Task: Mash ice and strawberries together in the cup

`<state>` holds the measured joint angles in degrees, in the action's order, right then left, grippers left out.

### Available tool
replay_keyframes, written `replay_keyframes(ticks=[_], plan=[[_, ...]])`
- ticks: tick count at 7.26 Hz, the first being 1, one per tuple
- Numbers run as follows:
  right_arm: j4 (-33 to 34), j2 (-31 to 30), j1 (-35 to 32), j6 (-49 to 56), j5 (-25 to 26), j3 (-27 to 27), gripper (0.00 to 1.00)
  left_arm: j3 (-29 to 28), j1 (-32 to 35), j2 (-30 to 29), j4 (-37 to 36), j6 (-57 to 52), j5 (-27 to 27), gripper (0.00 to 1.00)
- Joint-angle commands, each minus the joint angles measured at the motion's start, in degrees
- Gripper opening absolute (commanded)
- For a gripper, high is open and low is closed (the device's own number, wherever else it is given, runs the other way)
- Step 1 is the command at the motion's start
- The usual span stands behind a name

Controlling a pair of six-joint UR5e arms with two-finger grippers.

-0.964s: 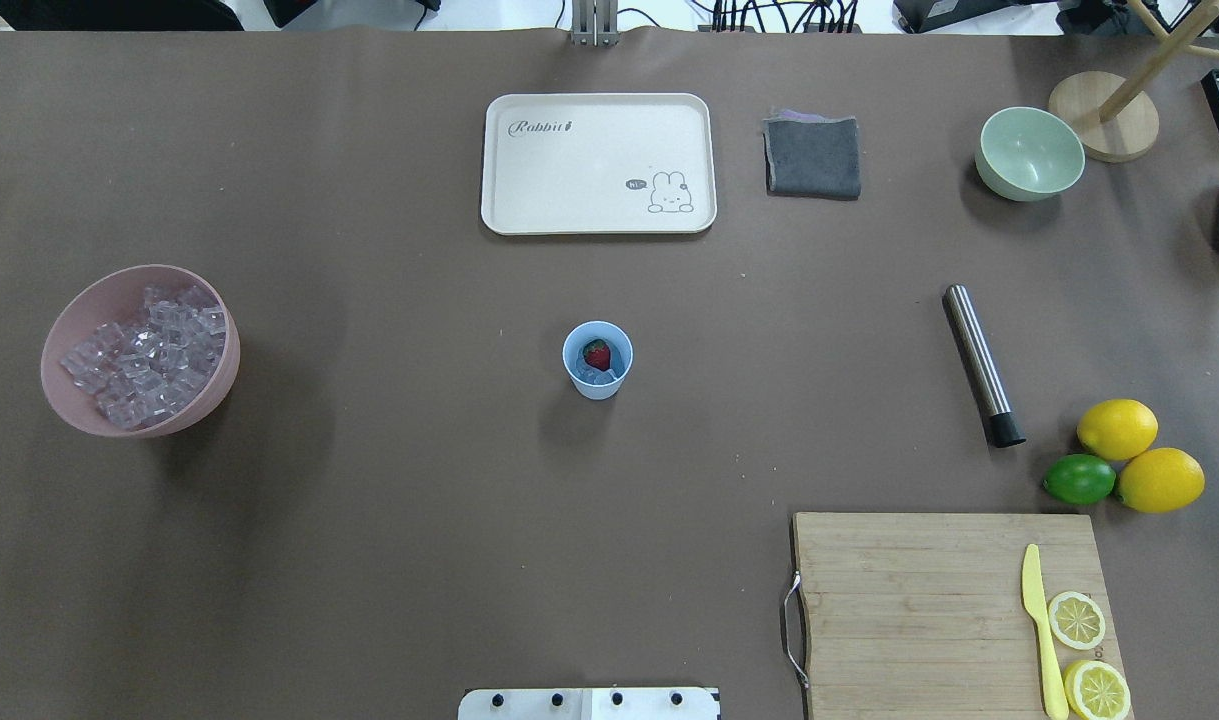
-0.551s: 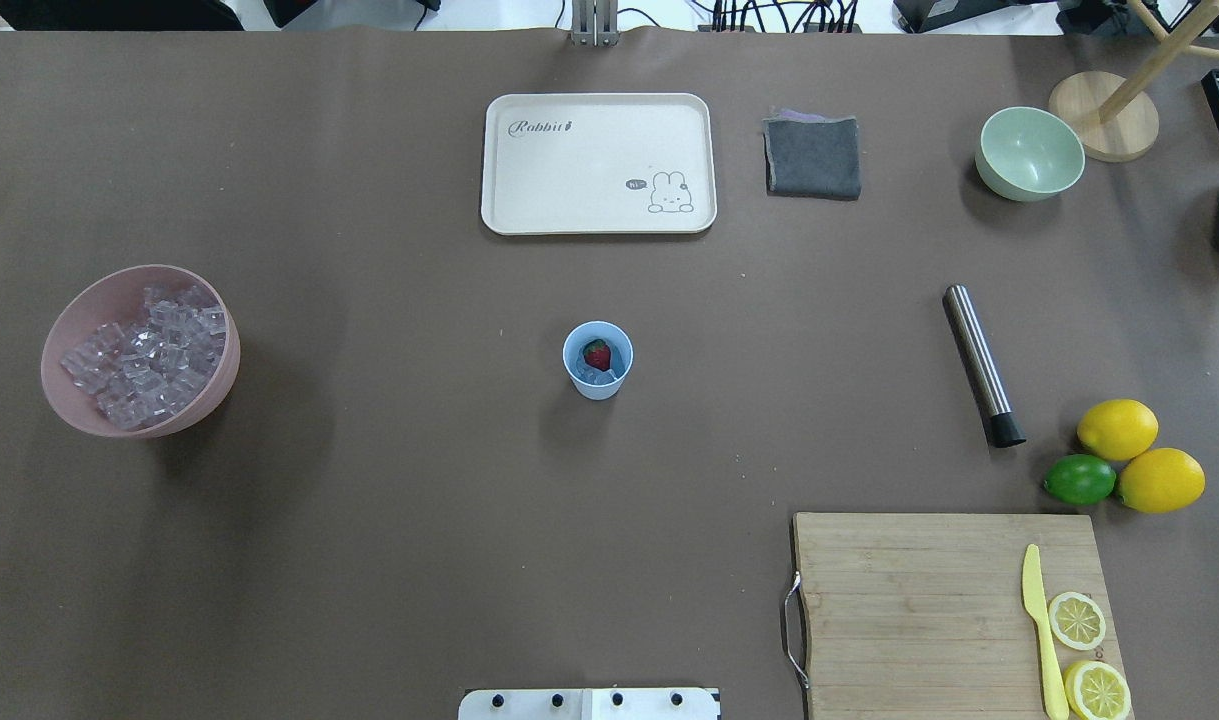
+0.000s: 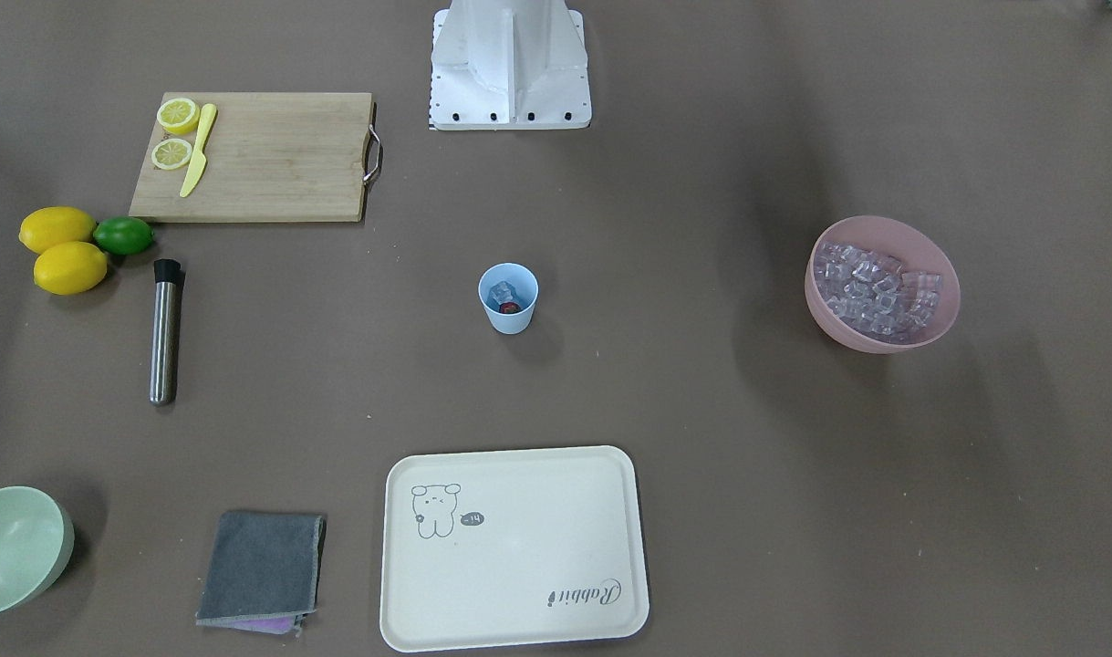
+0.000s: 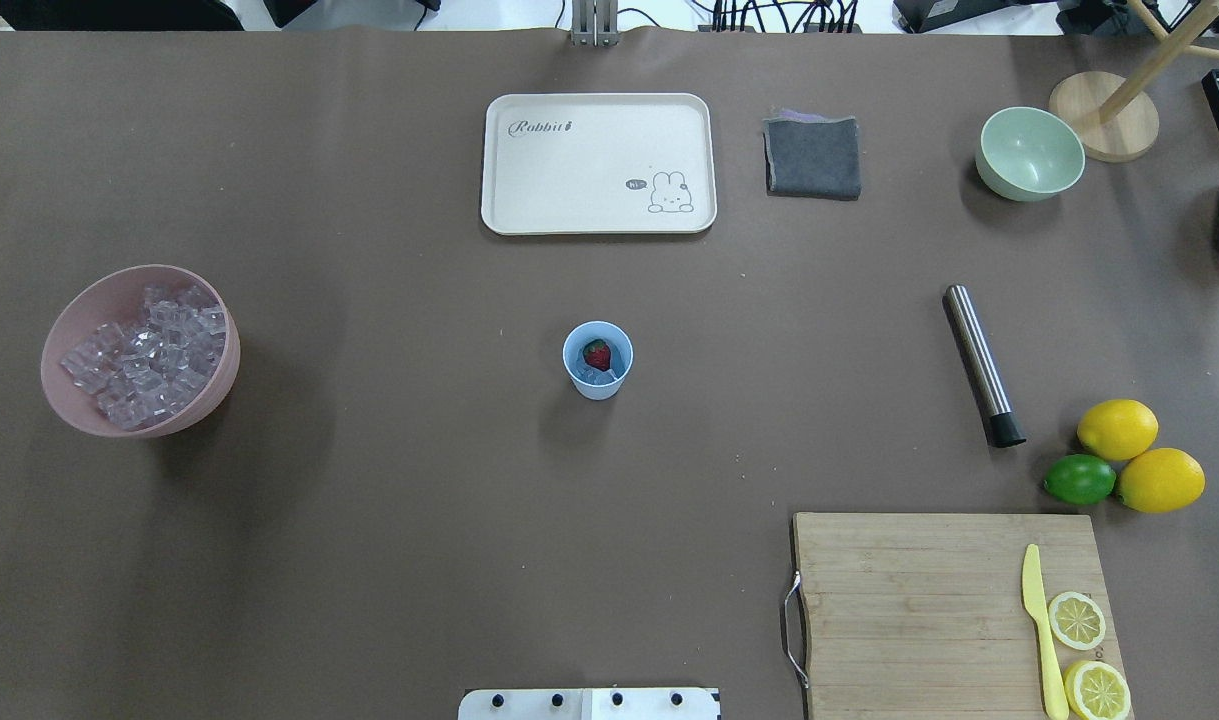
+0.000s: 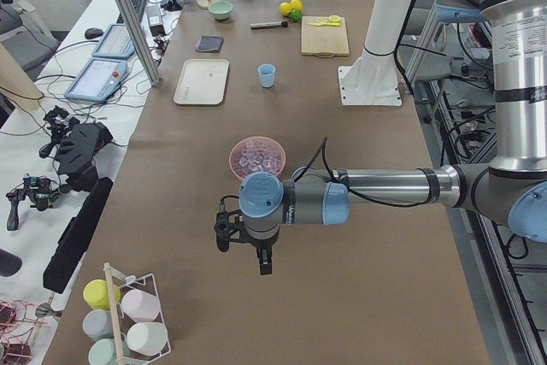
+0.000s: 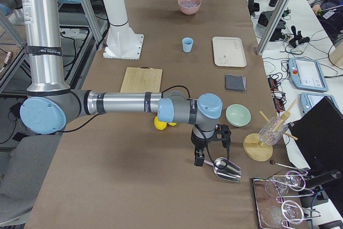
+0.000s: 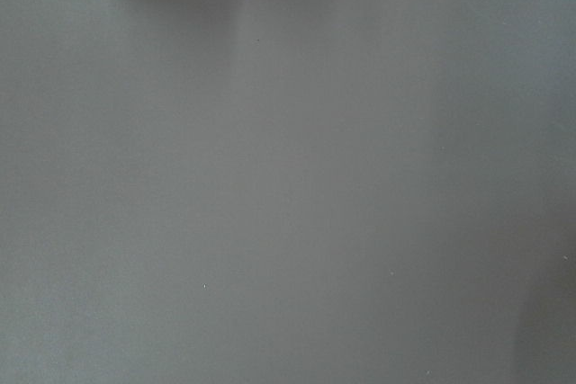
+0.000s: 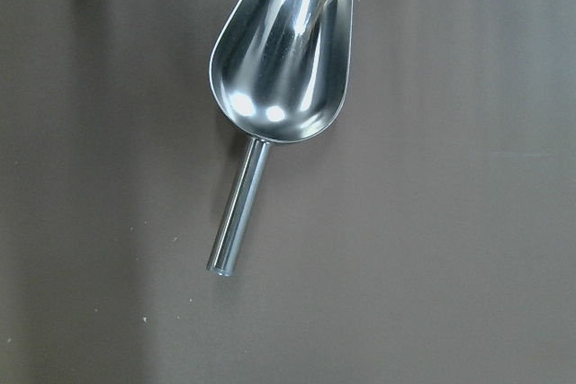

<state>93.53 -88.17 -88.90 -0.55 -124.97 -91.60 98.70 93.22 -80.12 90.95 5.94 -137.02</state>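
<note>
The light blue cup (image 4: pixel 599 392) (image 3: pixel 510 321) stands upright mid-table. In it lie a red strawberry (image 4: pixel 597 354) (image 3: pixel 511 307) and a few pieces of ice (image 3: pixel 500 292). More ice (image 4: pixel 149 355) fills the pink bowl (image 4: pixel 61 330) far to the cup's left. My left gripper (image 5: pixel 265 262) hangs over bare table beyond that bowl, far from the cup. At the opposite table end my right gripper (image 6: pixel 199 159) hovers well above a steel scoop (image 8: pixel 279 69). Both show only in the side views, so I cannot tell whether they are open or shut.
A steel rod with a black end (image 4: pixel 981 364) lies to the right of the cup. A cream tray (image 4: pixel 597 225), a grey cloth (image 4: pixel 814 157) and a green bowl (image 4: pixel 1029 152) sit at the far side. Two lemons, a lime (image 4: pixel 1079 479) and a cutting board (image 4: pixel 919 600) lie near right.
</note>
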Motion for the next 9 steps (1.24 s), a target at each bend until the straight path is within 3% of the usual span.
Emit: replay_keyframes(ticks=[1,9], plan=[[-0.01,-0.25,0.04,0.03,0.08,-1.04,1.0,0.18,0.03,0.05,0.01,-0.05,0.09,0.98],[-0.01,-0.51,0.04,-0.06,-0.45,-1.74,1.0,-0.08,-0.05,-0.04,-0.16,0.04,0.17,0.98]])
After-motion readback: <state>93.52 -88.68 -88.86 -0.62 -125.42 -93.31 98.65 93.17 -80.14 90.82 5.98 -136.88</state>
